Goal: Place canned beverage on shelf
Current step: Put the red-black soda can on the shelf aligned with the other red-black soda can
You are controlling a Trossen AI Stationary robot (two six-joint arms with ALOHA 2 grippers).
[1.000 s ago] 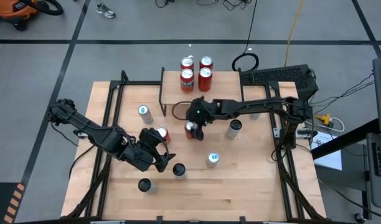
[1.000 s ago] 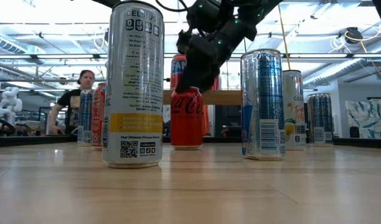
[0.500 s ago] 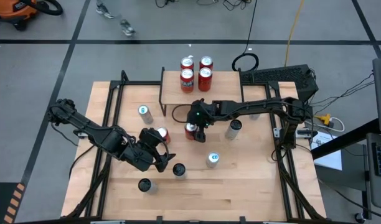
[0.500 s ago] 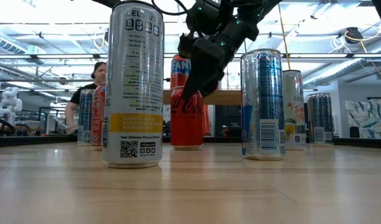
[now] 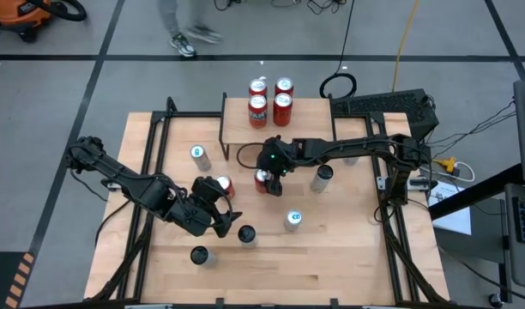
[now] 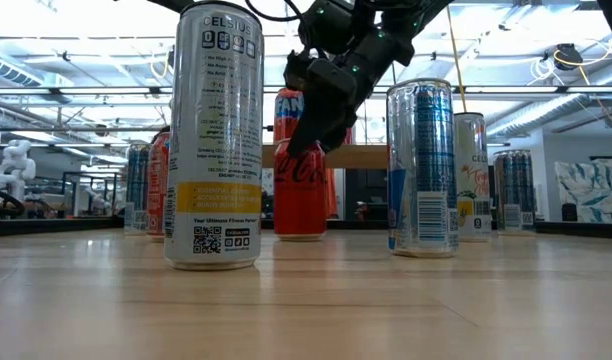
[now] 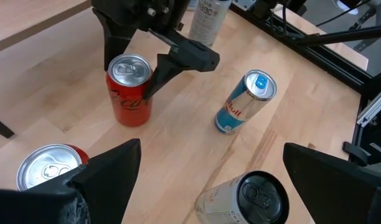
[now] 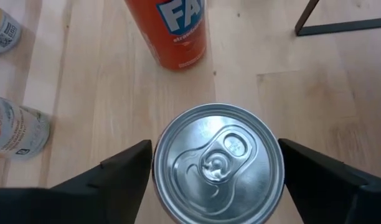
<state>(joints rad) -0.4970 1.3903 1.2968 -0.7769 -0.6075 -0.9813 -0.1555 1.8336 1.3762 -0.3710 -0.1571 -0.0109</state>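
Coke can stands between right pincer fingers, closed on it, touching its sides.

We see a light wooden counter ringed by black metal framing. At its far edge stands the shelf, carrying four red cans in a tight square. On the counter itself stand a red cola can near the middle, a second red can beside it, a blue-topped slim can, another, a grey can, and two dark-topped cans nearer the front.
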